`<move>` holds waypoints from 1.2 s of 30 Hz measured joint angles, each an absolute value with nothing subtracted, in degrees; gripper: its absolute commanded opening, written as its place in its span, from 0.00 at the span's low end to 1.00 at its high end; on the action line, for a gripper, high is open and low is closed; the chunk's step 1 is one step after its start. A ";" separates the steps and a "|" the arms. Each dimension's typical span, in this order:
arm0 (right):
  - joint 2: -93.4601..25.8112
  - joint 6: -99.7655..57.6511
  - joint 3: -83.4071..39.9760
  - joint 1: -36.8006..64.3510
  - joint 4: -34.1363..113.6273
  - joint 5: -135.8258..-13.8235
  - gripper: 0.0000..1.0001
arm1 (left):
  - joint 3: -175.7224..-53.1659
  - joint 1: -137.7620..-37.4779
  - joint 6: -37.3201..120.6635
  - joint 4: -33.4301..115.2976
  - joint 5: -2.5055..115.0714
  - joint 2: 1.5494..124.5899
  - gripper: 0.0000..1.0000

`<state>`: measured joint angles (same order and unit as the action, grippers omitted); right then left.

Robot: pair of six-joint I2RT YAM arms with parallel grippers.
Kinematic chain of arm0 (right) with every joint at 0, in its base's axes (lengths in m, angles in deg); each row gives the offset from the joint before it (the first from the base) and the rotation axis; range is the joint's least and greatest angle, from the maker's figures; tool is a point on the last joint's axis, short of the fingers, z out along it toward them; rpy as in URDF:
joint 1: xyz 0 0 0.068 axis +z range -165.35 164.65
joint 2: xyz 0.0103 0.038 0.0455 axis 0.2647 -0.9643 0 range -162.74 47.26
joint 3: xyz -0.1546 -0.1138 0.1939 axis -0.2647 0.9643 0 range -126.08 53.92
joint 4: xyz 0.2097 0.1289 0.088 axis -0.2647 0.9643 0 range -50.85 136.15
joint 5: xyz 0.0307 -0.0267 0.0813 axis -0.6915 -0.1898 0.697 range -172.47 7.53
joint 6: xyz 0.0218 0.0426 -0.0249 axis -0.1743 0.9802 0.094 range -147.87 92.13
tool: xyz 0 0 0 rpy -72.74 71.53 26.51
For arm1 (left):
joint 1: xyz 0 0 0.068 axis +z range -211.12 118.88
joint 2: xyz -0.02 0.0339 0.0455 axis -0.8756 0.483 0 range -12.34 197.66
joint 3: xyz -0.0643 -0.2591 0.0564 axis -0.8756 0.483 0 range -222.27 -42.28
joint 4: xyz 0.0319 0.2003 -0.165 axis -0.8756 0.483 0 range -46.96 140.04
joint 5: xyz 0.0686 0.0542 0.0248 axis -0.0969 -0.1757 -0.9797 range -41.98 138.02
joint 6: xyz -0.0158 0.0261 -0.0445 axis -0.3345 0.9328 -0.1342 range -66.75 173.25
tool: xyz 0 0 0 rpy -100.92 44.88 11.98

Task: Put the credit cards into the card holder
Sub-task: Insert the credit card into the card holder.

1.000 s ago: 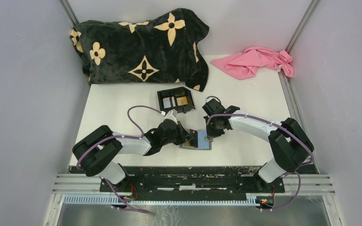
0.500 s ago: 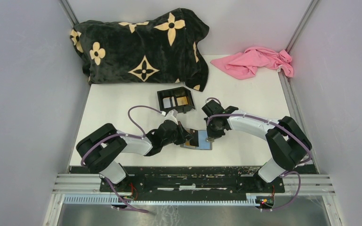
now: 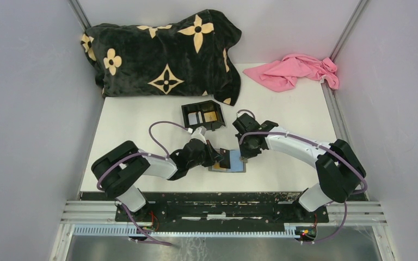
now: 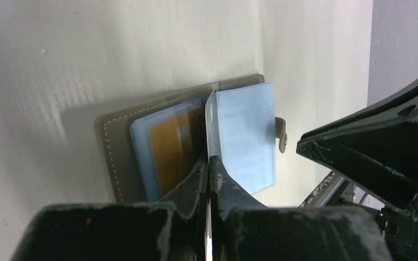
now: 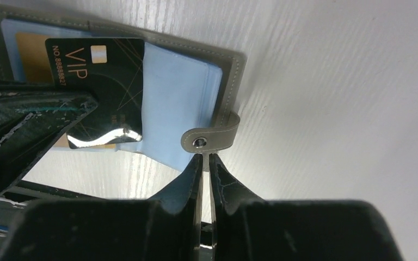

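Note:
The grey card holder (image 3: 234, 166) lies open on the table between both arms, its blue plastic sleeves facing up (image 4: 245, 141). A gold card (image 4: 171, 149) sits in its left sleeve. My left gripper (image 3: 217, 159) is shut on a black VIP card (image 5: 106, 92), held slanted over the open holder (image 5: 226, 70). In the left wrist view the card is edge-on between the shut jaws (image 4: 209, 160). My right gripper (image 5: 206, 157) stands at the holder's right edge, its jaws a narrow slit apart just below the clasp tab (image 5: 209, 140).
A black plastic box (image 3: 202, 115) behind the holder contains a silvery card (image 3: 194, 117) and a gold card (image 3: 211, 116). A black flower-patterned blanket (image 3: 163, 51) fills the far left, and a pink cloth (image 3: 296, 70) lies at the far right.
The right gripper's jaws have parted a little at the clasp tab and its elbow has shifted slightly right. The left gripper keeps its hold on the black card.

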<state>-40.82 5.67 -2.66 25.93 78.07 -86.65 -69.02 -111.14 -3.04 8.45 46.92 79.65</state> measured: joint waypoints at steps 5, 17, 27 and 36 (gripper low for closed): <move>-40.77 5.97 -2.66 28.05 78.94 -86.63 0.12 | -69.02 -111.14 -3.06 7.47 47.05 80.24 0.03; -42.19 6.80 -2.64 31.41 78.85 -88.38 0.09 | -68.03 -111.14 -3.11 3.64 47.11 81.70 0.03; -47.20 6.96 -2.42 31.13 78.46 -91.00 0.06 | -65.17 -111.14 -3.50 -0.86 47.07 81.81 0.03; -48.12 7.83 -2.40 30.86 78.02 -91.15 0.05 | -63.55 -111.14 -5.49 -4.84 47.07 83.10 0.03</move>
